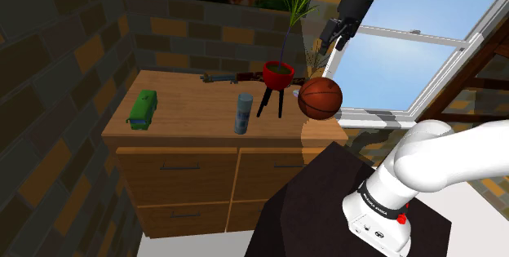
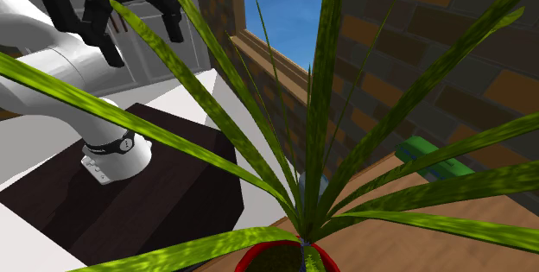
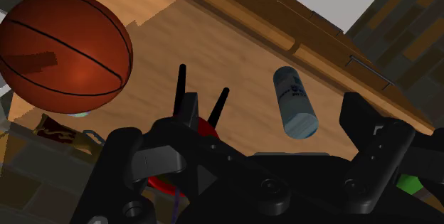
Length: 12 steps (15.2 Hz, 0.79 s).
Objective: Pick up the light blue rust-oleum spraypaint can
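While the gripper [image 1: 329,42] hangs high by the window [image 1: 408,51], its fingers wide apart and empty, the pale blue-grey spray can [image 1: 243,113] stands upright on the wooden dresser [image 1: 183,125], between a green toy bus [image 1: 143,108] and a red plant pot [image 1: 277,73]. A basketball [image 1: 320,98] sits just beside the pot. Brick walls close the room.

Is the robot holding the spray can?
No, the spray can stands by itself on the wooden dresser, and the gripper hangs open in the air, well apart from it.
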Motion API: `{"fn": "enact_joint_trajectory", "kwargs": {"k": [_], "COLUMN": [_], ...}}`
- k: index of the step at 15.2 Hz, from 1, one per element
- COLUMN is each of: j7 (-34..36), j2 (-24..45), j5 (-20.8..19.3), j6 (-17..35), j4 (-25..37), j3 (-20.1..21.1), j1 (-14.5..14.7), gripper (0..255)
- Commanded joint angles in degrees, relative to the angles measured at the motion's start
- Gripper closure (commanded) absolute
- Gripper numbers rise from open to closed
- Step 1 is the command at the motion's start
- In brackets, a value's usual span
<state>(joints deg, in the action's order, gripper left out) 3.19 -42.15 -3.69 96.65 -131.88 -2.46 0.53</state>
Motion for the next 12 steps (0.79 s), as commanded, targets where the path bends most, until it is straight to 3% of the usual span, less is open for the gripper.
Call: {"fn": "enact_joint_trajectory", "kwargs": {"k": [1, 12], "j7": [0.0, 4.1], "j2": [0.0, 19.0], "j5": [0.0, 3.3], "j6": [0.0, 16.0], "j4": [0.0, -0.4], "j3": [0.0, 1.4], "j1": [0.0, 1.5], "gripper": [0, 0]}}
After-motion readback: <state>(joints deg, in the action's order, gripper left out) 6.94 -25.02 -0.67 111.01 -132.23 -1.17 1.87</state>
